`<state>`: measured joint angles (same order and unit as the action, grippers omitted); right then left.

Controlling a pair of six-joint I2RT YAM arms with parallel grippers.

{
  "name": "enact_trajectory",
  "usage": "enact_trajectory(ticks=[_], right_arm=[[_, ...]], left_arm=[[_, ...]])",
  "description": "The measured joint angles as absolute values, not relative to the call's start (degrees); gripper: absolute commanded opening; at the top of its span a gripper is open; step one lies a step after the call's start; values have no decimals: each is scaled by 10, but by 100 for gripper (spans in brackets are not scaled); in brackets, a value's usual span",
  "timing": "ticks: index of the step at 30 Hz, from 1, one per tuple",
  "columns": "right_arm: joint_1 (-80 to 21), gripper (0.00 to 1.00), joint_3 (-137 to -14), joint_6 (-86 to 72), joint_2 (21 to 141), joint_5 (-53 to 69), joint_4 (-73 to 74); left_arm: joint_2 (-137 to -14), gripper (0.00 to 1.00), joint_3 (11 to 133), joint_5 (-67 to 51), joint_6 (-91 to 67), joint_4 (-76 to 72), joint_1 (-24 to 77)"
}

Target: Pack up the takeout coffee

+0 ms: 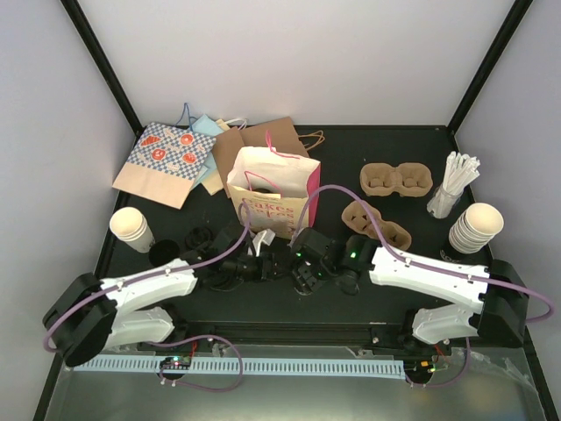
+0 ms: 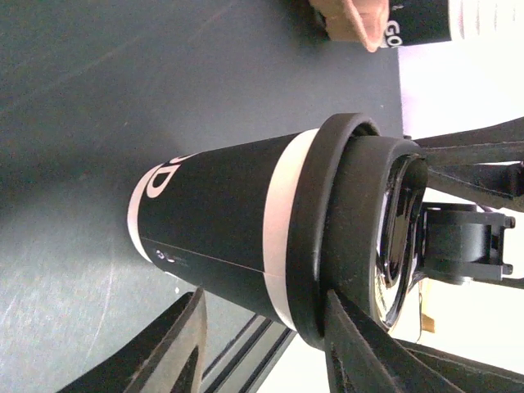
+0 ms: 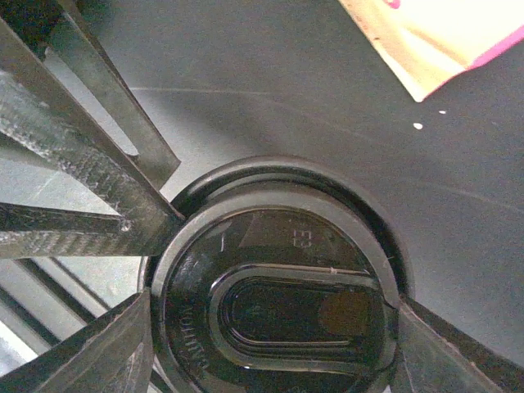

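On the lidded cup [image 2: 221,221], white capitals across the black band, only "D" legible; on a second cup [image 2: 419,20] at the top edge, "GO" in white. On the black lid [image 3: 278,303], embossed lettering reading "CAUTION"; on the paper bag [image 1: 270,203], pink print reading "Cakes".

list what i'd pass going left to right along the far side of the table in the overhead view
patterned flat bag → standing paper bag → cardboard cup carrier → holder of white sticks
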<state>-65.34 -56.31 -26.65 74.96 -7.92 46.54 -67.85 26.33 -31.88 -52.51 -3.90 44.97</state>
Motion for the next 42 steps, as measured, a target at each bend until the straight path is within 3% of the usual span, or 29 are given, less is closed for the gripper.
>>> enact_trajectory(ticks=[14,42], right_arm=[[-688,74,-578,-141,765,-23,464],[-687,74,-584,-118,776,-11,459]], left_arm=[[-574,47,296,-287,-488,135,404],[-647,53,248,-379,-454,17,395]])
